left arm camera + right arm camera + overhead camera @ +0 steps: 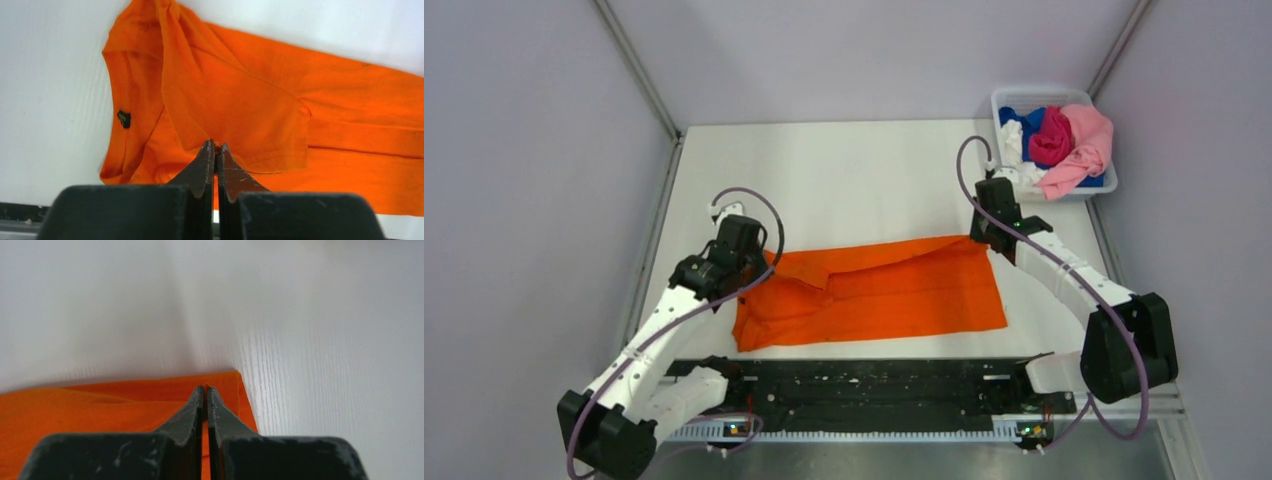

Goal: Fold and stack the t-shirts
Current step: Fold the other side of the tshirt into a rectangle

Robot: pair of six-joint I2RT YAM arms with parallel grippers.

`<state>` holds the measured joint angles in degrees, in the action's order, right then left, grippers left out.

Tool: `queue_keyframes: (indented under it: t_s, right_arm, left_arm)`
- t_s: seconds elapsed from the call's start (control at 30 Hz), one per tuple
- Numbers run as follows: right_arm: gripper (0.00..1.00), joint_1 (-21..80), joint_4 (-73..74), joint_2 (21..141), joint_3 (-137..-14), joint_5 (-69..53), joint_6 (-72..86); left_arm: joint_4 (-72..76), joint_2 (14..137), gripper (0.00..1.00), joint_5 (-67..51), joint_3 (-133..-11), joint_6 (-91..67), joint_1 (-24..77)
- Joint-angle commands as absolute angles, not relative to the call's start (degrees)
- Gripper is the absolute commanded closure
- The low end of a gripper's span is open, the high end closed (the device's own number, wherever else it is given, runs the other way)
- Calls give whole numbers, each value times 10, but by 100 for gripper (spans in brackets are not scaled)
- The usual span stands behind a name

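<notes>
Top external view is showing the orange t-shirt (874, 295) lying flat on the table (844, 180), in front of both arm bases. Its long axis is running left to right, and its far long edge is already lying doubled over towards the near side. The left gripper (762, 264) is sitting at the shirt's left end, where the left wrist view is showing the collar label (124, 119) and a tucked sleeve just beyond the fingertips. The right gripper (980, 238) is sitting at the far right corner, with the hem corner lying right under its tips in the right wrist view.

Both pairs of jaws are standing pressed together. A sliver of orange is showing between each pair, but the close views are not making clear whether a thin layer of cloth is nipped there or merely lying beneath.

More crumpled t-shirts (1064, 140) are waiting in the white bin (1042, 93) at the far right corner, nearer the right arm.

Judging from this, the lengthwise fold is under way. The coming move is turning on each gripper owning its own end of that long axis, with the cloth stretching between them and towards the bases.
</notes>
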<state>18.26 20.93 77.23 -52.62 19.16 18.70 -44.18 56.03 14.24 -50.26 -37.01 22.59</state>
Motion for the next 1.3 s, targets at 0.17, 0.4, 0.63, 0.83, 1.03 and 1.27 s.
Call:
queue_keyframes:
  t_s: [0.17,0.4,0.63,0.83,1.03,1.27]
  right_arm:
    - [100,188,217,749,-507,222,223]
    - [100,189,187,751,-487,223,235]
    - [92,189,180,744,-456,243,266]
    - [58,189,195,666,-385,294,362]
    - [14,189,209,555,-352,314,382]
    - [1,198,-22,579,-301,-33,335]
  left_arm:
    - [-506,467,100,103,-438,-453,235]
    - [-514,422,100,82,-381,-514,240]
    - [-518,432,100,66,-346,-536,243]
    - [-579,414,71,72,-360,-558,244]
    - [-590,404,28,91,-426,-548,244]
    - [-409,504,10,45,-421,-553,244]
